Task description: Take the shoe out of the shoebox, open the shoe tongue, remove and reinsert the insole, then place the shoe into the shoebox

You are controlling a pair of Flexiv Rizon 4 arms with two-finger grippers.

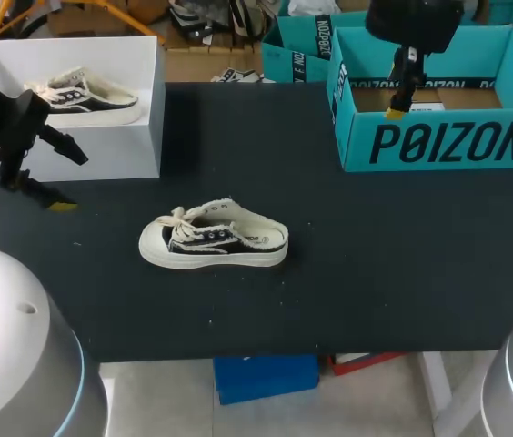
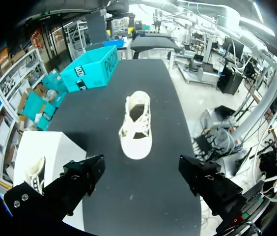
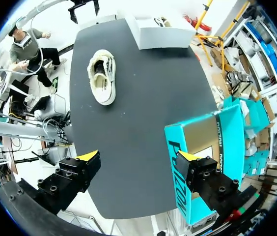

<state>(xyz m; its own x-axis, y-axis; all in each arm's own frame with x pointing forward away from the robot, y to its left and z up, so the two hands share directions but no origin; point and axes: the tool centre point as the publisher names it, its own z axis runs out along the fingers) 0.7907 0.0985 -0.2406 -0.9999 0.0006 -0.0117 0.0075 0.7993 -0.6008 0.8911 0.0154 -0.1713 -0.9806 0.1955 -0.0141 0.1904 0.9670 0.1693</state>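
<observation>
A white-and-black slip-on shoe (image 1: 213, 238) lies on its sole at the middle of the black table, toe to the left, laces loose. In the left wrist view the shoe (image 2: 136, 125) is ahead of my left gripper (image 2: 143, 177), which is open and empty. That left gripper (image 1: 65, 178) hovers at the table's left, in front of the white box. My right gripper (image 1: 400, 100) hangs open and empty over the teal shoebox (image 1: 438, 118) at the back right. From the right wrist, the shoe (image 3: 103, 75) lies far ahead and the teal shoebox (image 3: 212, 142) is under one finger.
A white open box (image 1: 147, 109) at the back left holds a second, similar shoe (image 1: 84, 94); the same box (image 2: 45, 152) shows beside my left finger. More teal boxes stand behind the shoebox. Bare tabletop (image 1: 375, 255) surrounds the shoe.
</observation>
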